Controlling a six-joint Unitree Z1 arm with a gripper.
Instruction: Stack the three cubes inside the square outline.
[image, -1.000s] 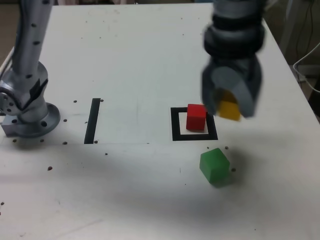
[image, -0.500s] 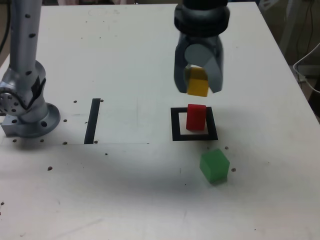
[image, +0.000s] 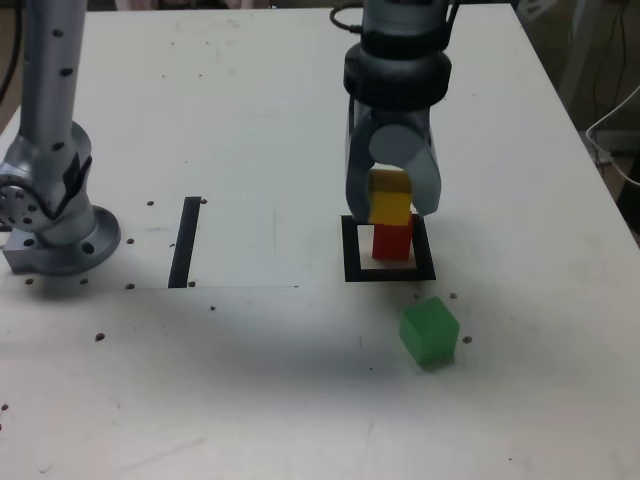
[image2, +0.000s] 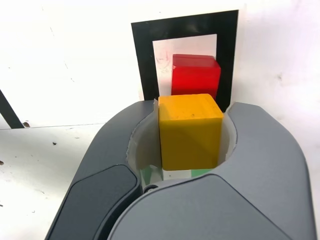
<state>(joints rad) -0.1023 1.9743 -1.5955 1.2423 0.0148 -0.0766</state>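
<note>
Yellow cube (image: 390, 200) pinched in tool (image: 391, 196), over red cube (image: 392, 241), faces plain, unlabelled

Yellow cube (image: 390, 207) over red cube (image: 392, 242) in square outline (image: 350, 250) — green cube (image: 430, 332) apart.

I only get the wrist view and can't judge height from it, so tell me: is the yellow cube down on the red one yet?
Observer: In the exterior view the yellow cube sits directly above the red cube, their edges meeting with no gap showing.
Operator: Where is the green one?
Observer: The green cube lies on the table outside the square outline, nearer the exterior camera and slightly to that view's right.
Operator: How is the tool oriented?
Observer: The tool hangs roughly vertical over the outline, pointing down.
</note>
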